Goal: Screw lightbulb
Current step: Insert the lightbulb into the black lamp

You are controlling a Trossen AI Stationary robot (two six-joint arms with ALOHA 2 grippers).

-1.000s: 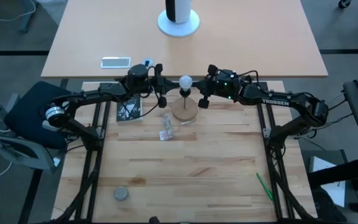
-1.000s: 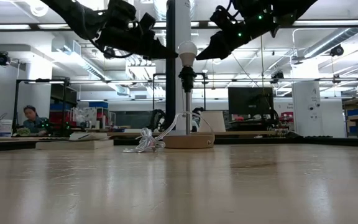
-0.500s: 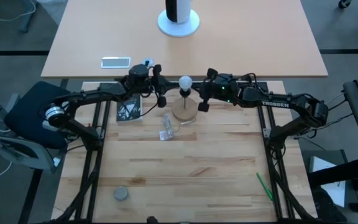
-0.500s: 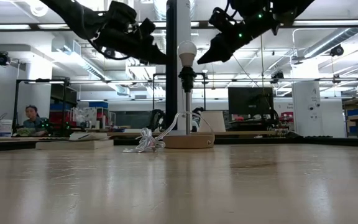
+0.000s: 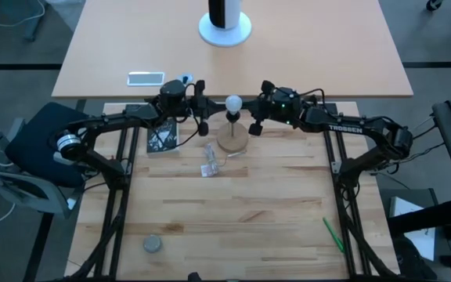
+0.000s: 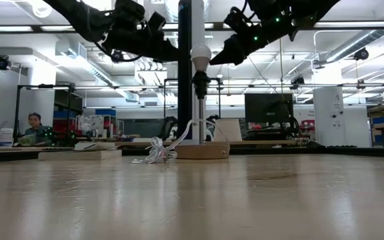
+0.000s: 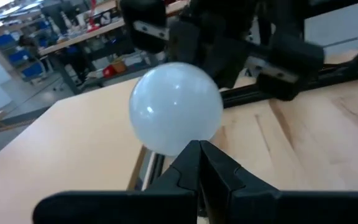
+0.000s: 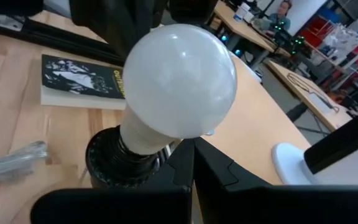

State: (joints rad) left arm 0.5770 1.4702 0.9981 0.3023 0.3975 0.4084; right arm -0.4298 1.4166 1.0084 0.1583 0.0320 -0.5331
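Left claw (image 5: 204,116): fingers pressed together, holding nothing, just left of the lightbulb.
Right claw (image 5: 255,119): fingers pressed together, holding nothing, just right of the lightbulb.
Lightbulb (image 5: 232,103): one, seated upright in the black socket (image 8: 114,155) on a round wooden base (image 5: 233,139), far centre of the desk (image 5: 272,204).
Writing: "TROSSEN" on the right arm (image 5: 343,128).

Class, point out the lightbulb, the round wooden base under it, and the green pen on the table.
lightbulb (image 5: 232,103), high view, top of the white globe.
wooden base (image 5: 232,141), high view, bare front part of the disc.
green pen (image 5: 333,234), high view, middle of the shaft.
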